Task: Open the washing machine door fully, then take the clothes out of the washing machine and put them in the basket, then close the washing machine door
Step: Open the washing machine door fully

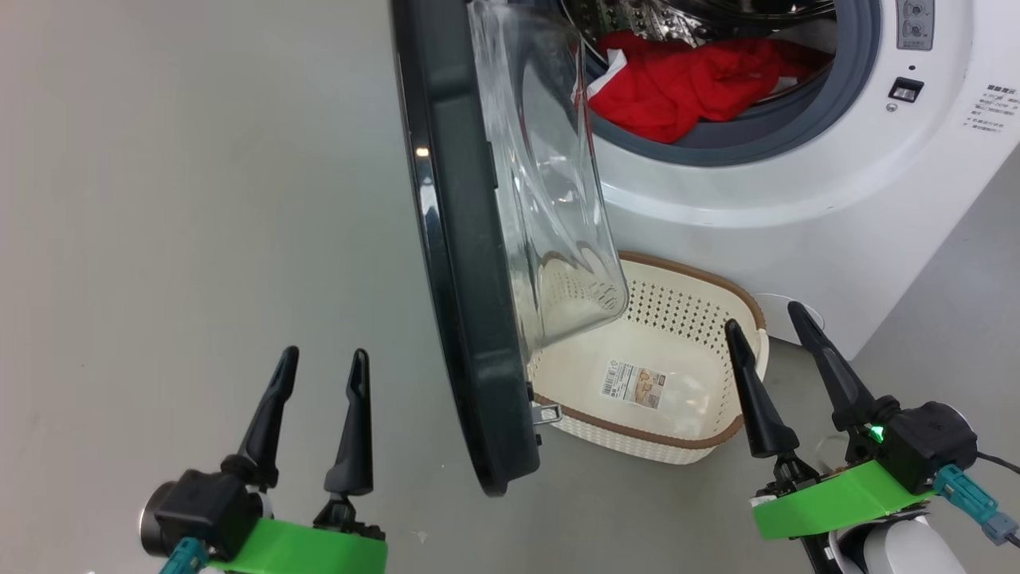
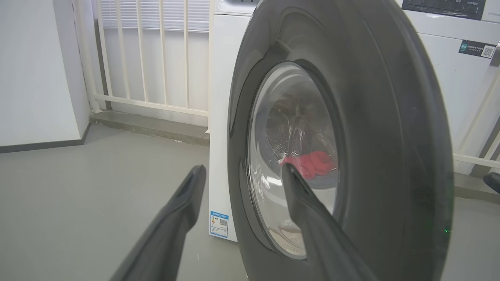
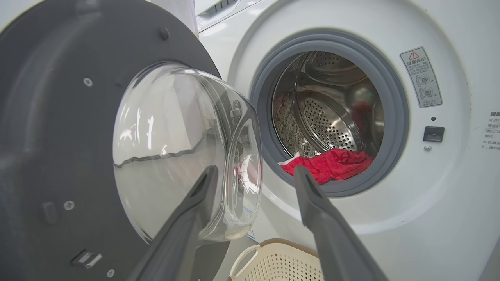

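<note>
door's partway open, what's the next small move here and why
Probably close the left gripper and move it forward, to get the door open wider. The door stands only about half open, and its glass bowl hangs over the basket, which would get in the way of dropping things in. That gripper and the right gripper are open and empty, and the clothes lie in the drum.

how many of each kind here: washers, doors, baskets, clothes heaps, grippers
washer: 1
door: 1
basket: 1
red clothes heap: 1
grippers: 2 (left gripper, right gripper)
total: 6
</note>
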You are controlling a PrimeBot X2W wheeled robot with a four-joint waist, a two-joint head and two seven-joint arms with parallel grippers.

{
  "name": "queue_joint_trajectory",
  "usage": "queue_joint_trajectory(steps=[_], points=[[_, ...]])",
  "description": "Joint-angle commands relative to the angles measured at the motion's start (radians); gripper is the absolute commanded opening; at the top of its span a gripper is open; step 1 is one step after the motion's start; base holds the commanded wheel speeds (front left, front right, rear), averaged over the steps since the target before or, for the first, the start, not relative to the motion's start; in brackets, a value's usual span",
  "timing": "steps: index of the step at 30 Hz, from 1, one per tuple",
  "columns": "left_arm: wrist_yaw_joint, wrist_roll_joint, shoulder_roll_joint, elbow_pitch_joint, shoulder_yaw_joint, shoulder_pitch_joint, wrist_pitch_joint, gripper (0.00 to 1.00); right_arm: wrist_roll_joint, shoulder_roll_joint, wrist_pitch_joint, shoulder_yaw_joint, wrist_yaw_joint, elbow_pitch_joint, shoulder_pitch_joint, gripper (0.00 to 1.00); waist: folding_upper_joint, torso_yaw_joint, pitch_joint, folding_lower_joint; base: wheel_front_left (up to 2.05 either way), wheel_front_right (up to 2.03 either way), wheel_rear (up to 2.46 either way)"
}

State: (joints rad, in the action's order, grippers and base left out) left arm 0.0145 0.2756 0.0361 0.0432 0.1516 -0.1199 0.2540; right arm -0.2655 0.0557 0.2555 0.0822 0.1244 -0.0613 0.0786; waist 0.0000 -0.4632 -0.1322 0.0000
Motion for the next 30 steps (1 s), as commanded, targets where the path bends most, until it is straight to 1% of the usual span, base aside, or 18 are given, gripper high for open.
queue_joint_trajectory(steps=[1,10,11,12,13,14,20,25,30], points=[[0.009,0.004,0.014,-0.023,-0.033,-0.004,0.008,1.0,-0.011,-0.005,0.006,0.027,0.006,0.032,0.0,1.0,0.0,0.001,-0.001,0.0,0.0,0.0,0.0],[0.012,0.016,0.014,-0.02,-0.033,-0.009,0.008,1.0,-0.014,-0.005,0.006,0.023,0.006,0.041,0.0,1.0,0.0,-0.002,-0.002,0.0,0.0,0.0,0.0],[0.011,0.019,0.014,-0.02,-0.033,-0.009,0.008,0.78,-0.014,-0.005,0.006,0.023,0.006,0.041,0.0,1.0,0.0,-0.002,-0.002,0.0,0.0,0.0,0.0],[0.011,0.022,0.014,-0.02,-0.034,-0.009,0.008,0.48,-0.016,-0.005,0.006,0.023,0.006,0.041,0.0,1.0,0.0,-0.003,-0.002,0.0,0.0,0.0,0.0],[0.011,0.023,0.014,-0.021,-0.034,-0.009,0.008,0.29,-0.018,-0.005,0.006,0.024,0.006,0.041,-0.001,1.0,0.0,-0.003,-0.002,0.0,0.0,0.0,0.0],[0.01,0.027,0.014,-0.024,-0.034,-0.01,0.008,0.0,-0.02,-0.005,0.006,0.024,0.006,0.04,-0.001,1.0,0.0,-0.003,-0.002,0.0,0.0,0.0,0.0],[0.007,0.027,0.014,-0.084,-0.037,-0.024,0.008,0.0,-0.025,-0.005,0.006,0.029,0.006,0.037,0.001,1.0,0.0,-0.002,-0.006,0.0,0.0,0.0,0.0],[0.008,0.019,0.014,-0.191,-0.029,-0.044,0.008,0.0,-0.031,-0.005,0.006,0.027,0.006,0.036,0.003,1.0,0.0,0.003,-0.009,0.0,0.0,0.0,0.0],[-0.003,0.002,0.014,-0.311,-0.003,-0.065,0.008,0.0,-0.037,-0.005,0.006,0.028,0.006,0.035,0.004,1.0,0.0,0.009,-0.008,0.0,0.0,0.0,0.0]])
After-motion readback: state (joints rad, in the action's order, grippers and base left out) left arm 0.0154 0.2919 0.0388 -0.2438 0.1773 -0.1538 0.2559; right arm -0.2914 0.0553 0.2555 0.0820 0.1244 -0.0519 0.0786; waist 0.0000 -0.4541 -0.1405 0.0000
